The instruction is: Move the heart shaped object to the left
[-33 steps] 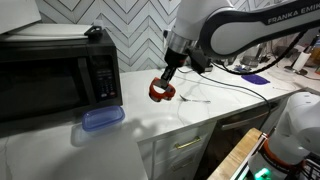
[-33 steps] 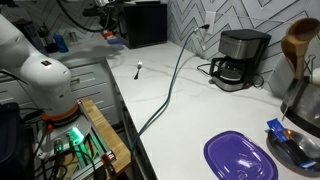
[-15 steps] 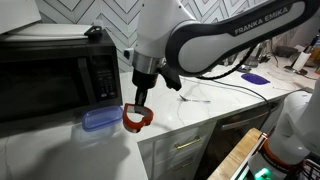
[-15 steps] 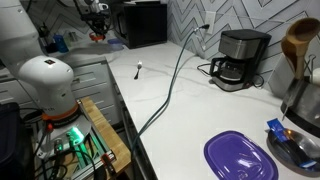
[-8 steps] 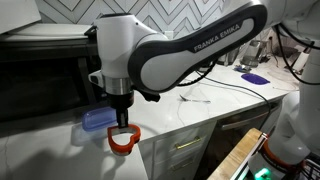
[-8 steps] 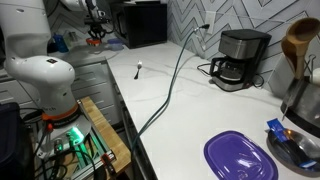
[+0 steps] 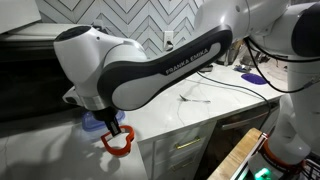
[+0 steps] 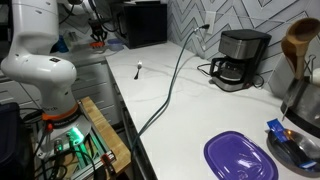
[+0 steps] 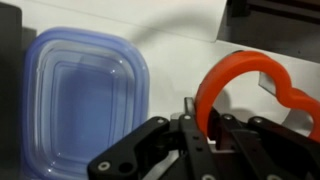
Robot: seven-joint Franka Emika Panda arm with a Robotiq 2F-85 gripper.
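End effector (image 7: pixel 113 129): clenched on the rim of the heart shaped object (image 7: pixel 118 144); the wrist view shows its fingers (image 9: pixel 190 128) pinching one wall.
Heart shaped object: red-orange and hollow, hanging at 6 o'clock from the end effector, near the front edge of the white bench (image 7: pixel 195 112); contact with the bench cannot be told.
Blue container (image 9: pixel 82 100): flat on the bench, just beside the heart at its 9 o'clock in the wrist view.
Microwave (image 7: pixel 30 90): at 10 o'clock of the heart.

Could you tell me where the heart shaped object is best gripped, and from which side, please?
The heart shaped object is an open ring with no solid middle, so pinch its thin wall from above, one jaw inside the hollow, one outside. The gripper holds it so now.
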